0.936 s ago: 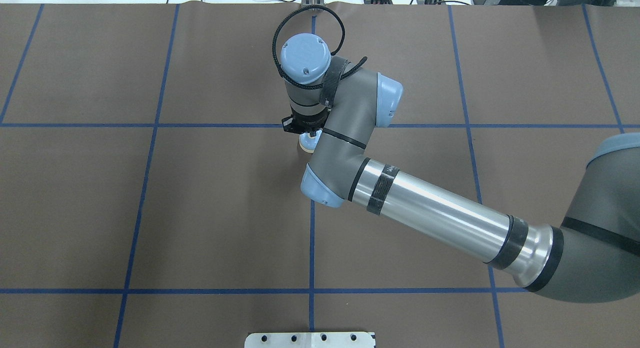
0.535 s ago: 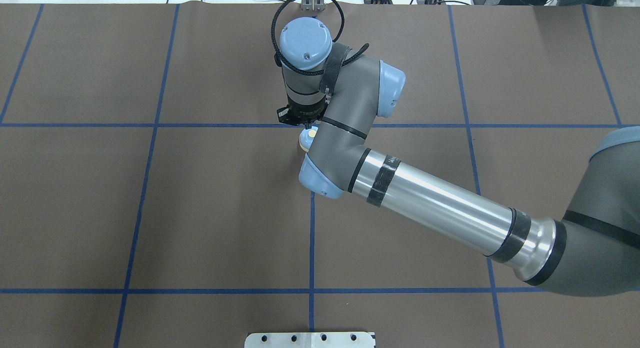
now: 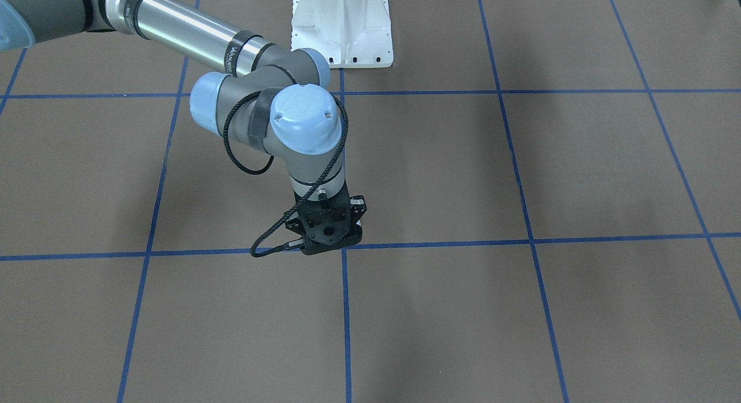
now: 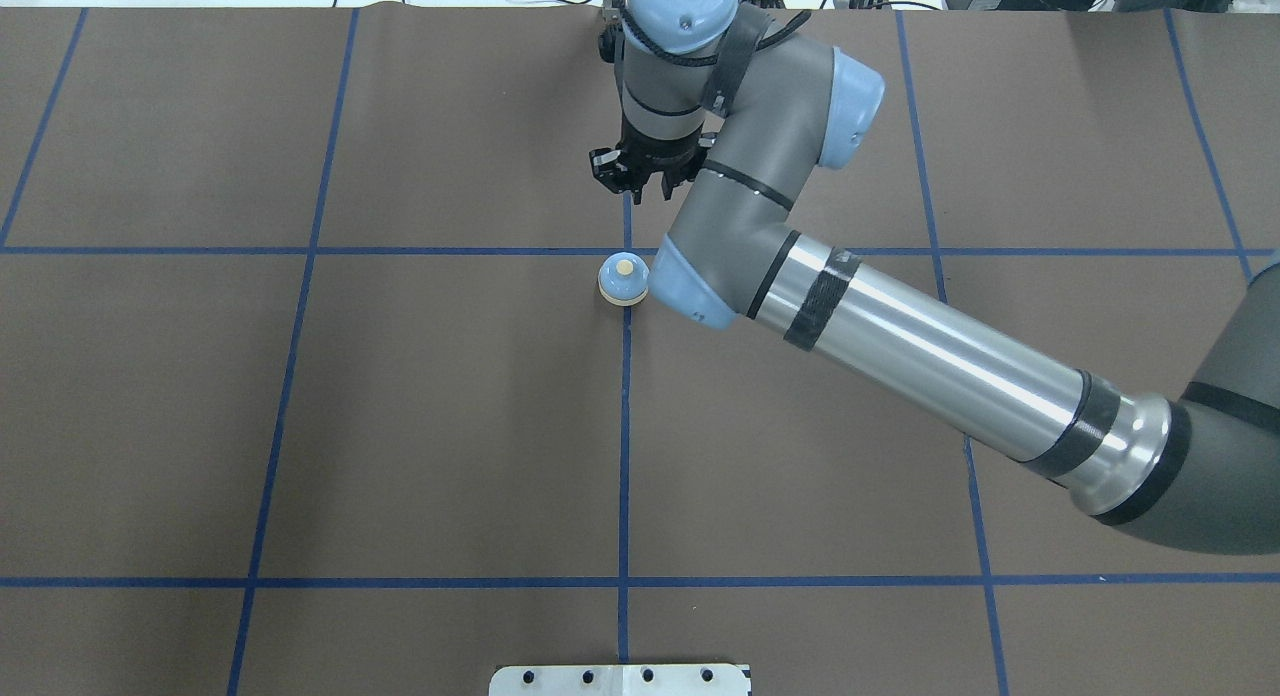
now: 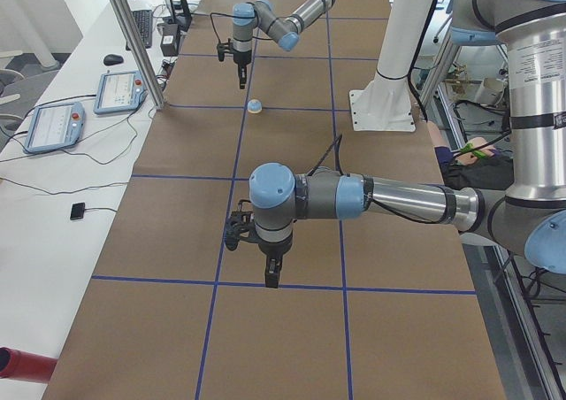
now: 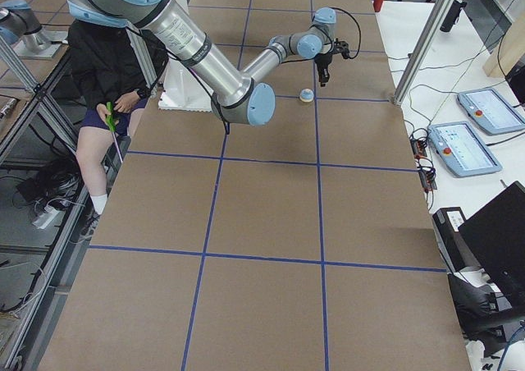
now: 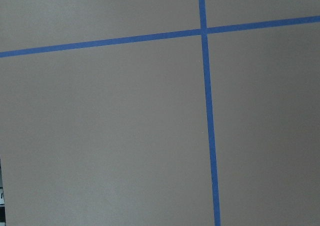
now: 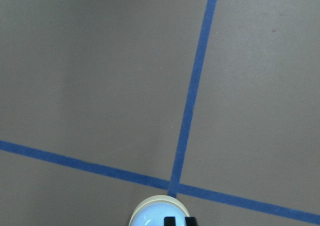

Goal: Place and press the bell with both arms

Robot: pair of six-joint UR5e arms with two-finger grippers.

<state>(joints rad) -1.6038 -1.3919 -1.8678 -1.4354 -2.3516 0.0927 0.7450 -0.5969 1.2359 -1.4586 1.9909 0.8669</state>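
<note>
the bell (image 4: 623,278) stands upright on the brown mat (image 4: 450,396), free of me, just on my side of a crossing of blue tape lines (image 4: 627,248). my right claw (image 4: 640,184) hangs above the mat just past that crossing, pointing down. its fingertips (image 8: 170,221) are a narrow gap apart and hold nothing. my left claw (image 5: 271,274) hangs over the mat well apart from the bell, pointing down, and i cannot tell whether it is apart or together.
</note>
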